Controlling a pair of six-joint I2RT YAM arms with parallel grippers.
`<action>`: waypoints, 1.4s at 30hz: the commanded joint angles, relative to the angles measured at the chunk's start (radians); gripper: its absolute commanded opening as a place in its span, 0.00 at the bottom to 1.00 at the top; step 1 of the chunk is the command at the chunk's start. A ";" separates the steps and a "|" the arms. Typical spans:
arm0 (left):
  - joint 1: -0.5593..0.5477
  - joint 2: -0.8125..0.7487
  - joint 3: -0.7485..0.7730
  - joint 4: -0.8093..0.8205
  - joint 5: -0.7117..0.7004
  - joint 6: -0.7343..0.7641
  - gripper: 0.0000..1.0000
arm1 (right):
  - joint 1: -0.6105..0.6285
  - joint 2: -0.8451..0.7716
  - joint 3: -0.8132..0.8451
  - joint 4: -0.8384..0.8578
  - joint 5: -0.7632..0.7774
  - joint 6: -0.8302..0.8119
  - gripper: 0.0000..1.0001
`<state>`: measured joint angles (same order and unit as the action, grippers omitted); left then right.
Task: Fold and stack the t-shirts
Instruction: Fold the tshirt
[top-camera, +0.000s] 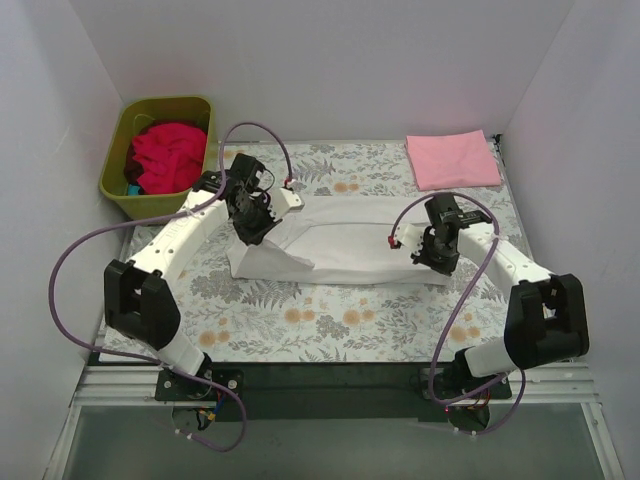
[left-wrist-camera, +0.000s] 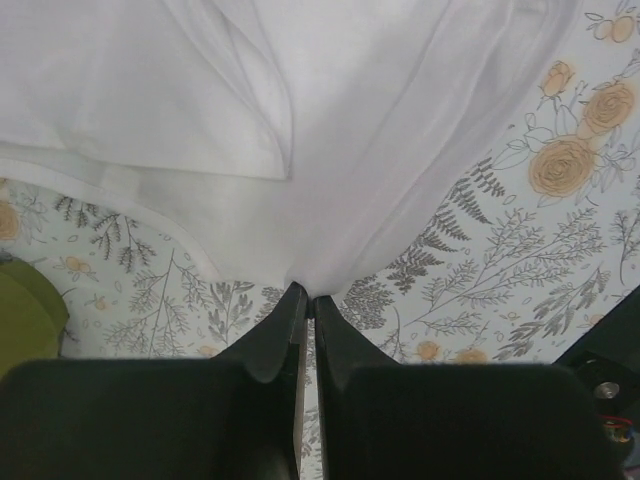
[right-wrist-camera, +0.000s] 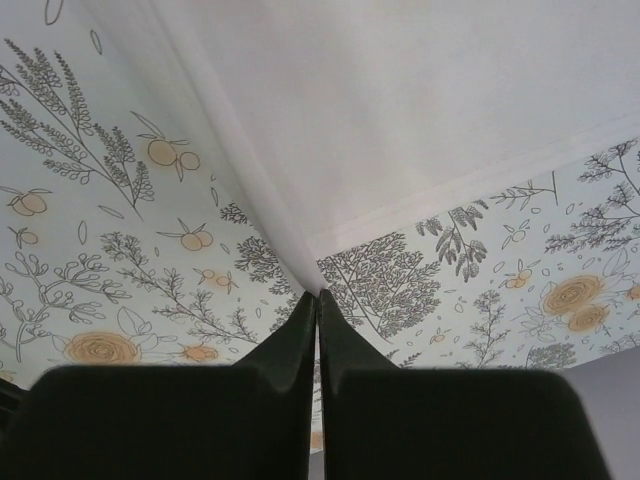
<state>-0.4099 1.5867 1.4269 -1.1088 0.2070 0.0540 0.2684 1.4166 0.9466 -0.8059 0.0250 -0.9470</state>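
**Left gripper and right gripper both clamped on the white t-shirt**

Nearest the camera, the left arm and the right arm reach forward from their bases, each trailing looped purple cables. Under them the floral sheet covers the work surface.

The white t-shirt lies across the middle of that sheet, stretched wide from left to right, with overlapping layers bunched at its left end. The left gripper sits at the left end and the right gripper at the right end.

In the left wrist view, the left gripper has its fingers pressed together at the tips. The white t-shirt narrows to a point there, pinched between them, and creases fan away from the pinch. A folded layer with a hem lies further off at the upper left, and the floral sheet shows on both sides.

In the right wrist view, the right gripper is likewise closed. A corner of the white t-shirt is drawn into the tips, with a hem running off to the right over the floral sheet.

Farther back, a pink t-shirt lies as a flat folded rectangle at the sheet's far right corner, well apart from the white one. At the far left stands a green tub holding a heap of red t-shirts.
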 joint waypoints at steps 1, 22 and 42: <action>0.016 0.024 0.059 0.027 0.025 0.058 0.00 | -0.020 0.045 0.066 -0.019 -0.017 -0.058 0.01; 0.117 0.240 0.290 0.067 0.048 0.110 0.00 | -0.092 0.295 0.319 -0.015 -0.017 -0.114 0.01; 0.148 0.334 0.339 0.132 0.045 0.112 0.00 | -0.097 0.443 0.462 -0.004 -0.011 -0.130 0.01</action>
<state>-0.2726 1.9129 1.7233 -0.9989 0.2436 0.1497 0.1768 1.8545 1.3605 -0.8062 0.0189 -1.0256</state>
